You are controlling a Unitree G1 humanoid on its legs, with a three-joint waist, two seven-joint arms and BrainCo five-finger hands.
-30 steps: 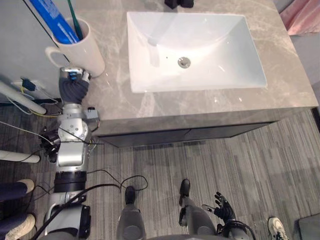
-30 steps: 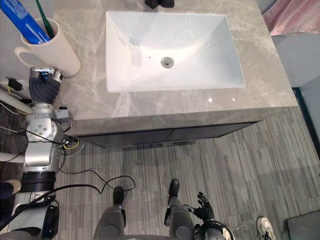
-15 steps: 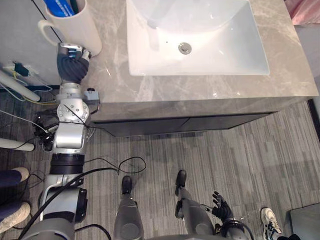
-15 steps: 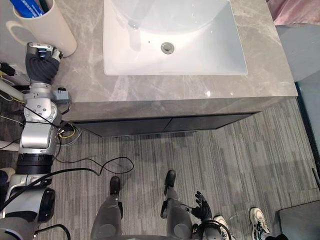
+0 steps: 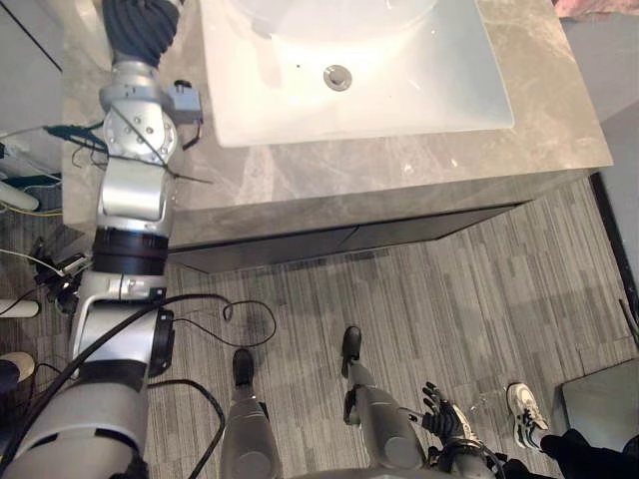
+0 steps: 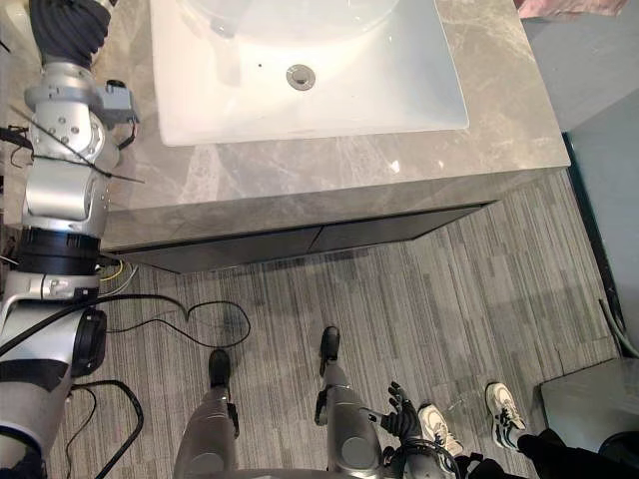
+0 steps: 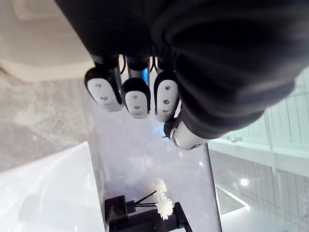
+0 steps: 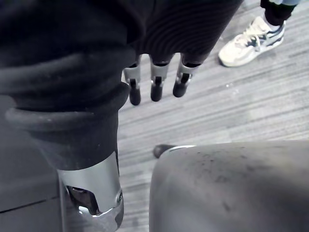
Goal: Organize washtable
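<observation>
The grey marble washtable [image 5: 399, 175] carries a white sink [image 5: 419, 90] with a round drain [image 5: 337, 76]. My left arm reaches up along the counter's left side, and its dark cover [image 5: 140, 22] meets the picture's top edge. In the left wrist view my left hand [image 7: 135, 94] hangs above the counter with its fingers curled and a bit of something blue showing between them. A cream rounded shape [image 7: 34, 43] lies close beyond it. My right hand [image 5: 439, 419] hangs low over the floor, its fingers [image 8: 154, 82] straight and spread.
A black holder with white flowers [image 7: 145, 215] stands at the back by the mirror. A dark cabinet front [image 5: 349, 239] runs below the counter. A person's white shoe [image 5: 521, 404] and dark clothing [image 5: 589, 459] are on the striped floor near my right hand.
The whole picture has shifted, so the counter sits higher and the mug has mostly left the eye views. My left hand has reached further back along the counter's left side.
</observation>
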